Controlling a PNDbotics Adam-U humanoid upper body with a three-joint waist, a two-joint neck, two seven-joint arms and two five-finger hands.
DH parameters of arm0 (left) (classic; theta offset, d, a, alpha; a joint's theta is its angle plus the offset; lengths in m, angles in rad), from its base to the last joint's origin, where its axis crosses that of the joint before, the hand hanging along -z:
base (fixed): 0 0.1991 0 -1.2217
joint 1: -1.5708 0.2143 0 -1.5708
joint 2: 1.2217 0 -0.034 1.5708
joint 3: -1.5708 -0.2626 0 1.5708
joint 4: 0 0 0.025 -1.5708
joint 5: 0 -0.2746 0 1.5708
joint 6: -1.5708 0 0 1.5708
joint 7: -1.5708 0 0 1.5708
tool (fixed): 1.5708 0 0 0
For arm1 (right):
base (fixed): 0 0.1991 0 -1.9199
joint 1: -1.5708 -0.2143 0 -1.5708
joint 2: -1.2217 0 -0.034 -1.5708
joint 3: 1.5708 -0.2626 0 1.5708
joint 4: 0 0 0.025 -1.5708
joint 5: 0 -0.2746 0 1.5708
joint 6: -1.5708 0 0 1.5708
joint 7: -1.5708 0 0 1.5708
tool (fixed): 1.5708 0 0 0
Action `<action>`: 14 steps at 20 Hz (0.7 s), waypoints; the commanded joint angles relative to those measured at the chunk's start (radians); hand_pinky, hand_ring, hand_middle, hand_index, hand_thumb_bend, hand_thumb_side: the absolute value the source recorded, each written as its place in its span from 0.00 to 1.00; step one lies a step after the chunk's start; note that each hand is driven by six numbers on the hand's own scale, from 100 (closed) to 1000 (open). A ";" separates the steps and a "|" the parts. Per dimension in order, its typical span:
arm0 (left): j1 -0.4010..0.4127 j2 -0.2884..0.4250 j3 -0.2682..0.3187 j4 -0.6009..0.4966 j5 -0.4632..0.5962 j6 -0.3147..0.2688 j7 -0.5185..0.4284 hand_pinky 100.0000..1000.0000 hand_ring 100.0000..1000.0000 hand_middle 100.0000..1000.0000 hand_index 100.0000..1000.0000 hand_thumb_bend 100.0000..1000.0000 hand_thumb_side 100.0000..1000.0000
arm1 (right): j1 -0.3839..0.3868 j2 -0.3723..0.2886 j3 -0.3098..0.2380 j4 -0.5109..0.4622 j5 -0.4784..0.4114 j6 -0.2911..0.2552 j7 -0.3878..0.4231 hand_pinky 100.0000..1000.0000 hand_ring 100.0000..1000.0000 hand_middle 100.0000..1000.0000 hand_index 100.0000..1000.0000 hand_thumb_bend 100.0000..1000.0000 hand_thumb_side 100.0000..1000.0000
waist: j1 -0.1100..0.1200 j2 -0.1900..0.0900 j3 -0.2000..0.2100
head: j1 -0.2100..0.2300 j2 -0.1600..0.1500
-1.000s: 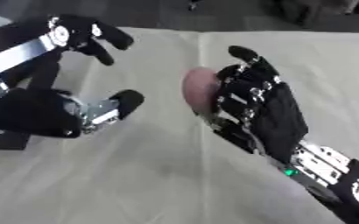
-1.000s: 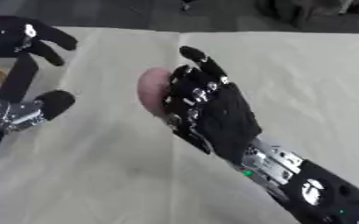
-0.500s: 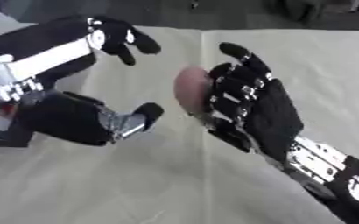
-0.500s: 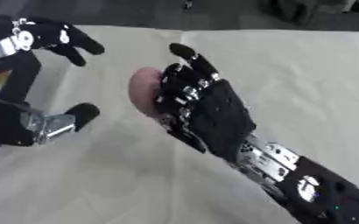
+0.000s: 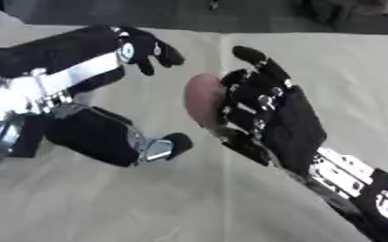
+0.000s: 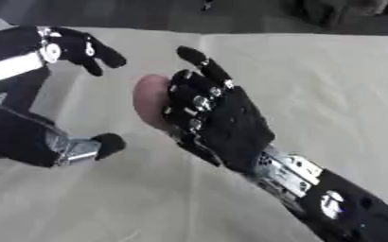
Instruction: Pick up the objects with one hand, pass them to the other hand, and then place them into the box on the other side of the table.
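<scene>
The right hand holds a pinkish, rounded object above the cloth-covered table. Its fingers curl round the object from the right, and the back of the hand faces the camera, so only the object's left side shows past the fingers. What the object is cannot be made out beyond its colour and its oval shape. Its long axis runs roughly up and down in the view, along the line of the palm.

The left hand is to the left of the object, open and holding nothing. Its fingers spread above and to the left of the object, and its thumb sits below and to the left. The gap between them faces the object's bare left side. The two hands are near each other but not touching, and the left hand has not yet reached the object.

The moment looks like the handover. The object lies straight to the right of the left hand's open span, so the left hand would need to close that short gap and wrap round the free side before the right fingers let go. Only part of a dark box shows behind the left arm.
</scene>
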 commanded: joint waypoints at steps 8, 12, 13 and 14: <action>-0.025 -0.023 -0.011 -0.011 -0.071 0.056 -0.018 0.88 0.78 0.78 0.89 0.37 0.40 | -0.029 -0.001 0.008 -0.021 0.042 -0.032 -0.014 0.79 0.46 0.23 0.32 0.16 0.00 | 0.001 -0.029 -0.007 | 0.011 -0.008; -0.025 -0.029 -0.021 -0.011 -0.068 0.066 -0.043 0.89 0.78 0.78 0.89 0.38 0.40 | -0.037 0.001 0.013 -0.021 0.050 -0.034 -0.014 0.77 0.47 0.23 0.31 0.15 0.00 | 0.000 -0.028 -0.009 | 0.013 -0.007; -0.025 -0.030 -0.023 -0.011 -0.068 0.068 -0.050 0.89 0.78 0.78 0.89 0.38 0.40 | -0.038 0.002 0.014 -0.021 0.052 -0.035 -0.016 0.77 0.47 0.23 0.31 0.15 0.00 | 0.000 -0.028 -0.010 | 0.014 -0.008; -0.024 -0.031 -0.025 -0.011 -0.070 0.069 -0.057 0.89 0.78 0.78 0.89 0.38 0.40 | -0.039 0.002 0.015 -0.021 0.053 -0.036 -0.017 0.77 0.47 0.23 0.31 0.15 0.00 | -0.001 -0.027 -0.010 | 0.015 -0.008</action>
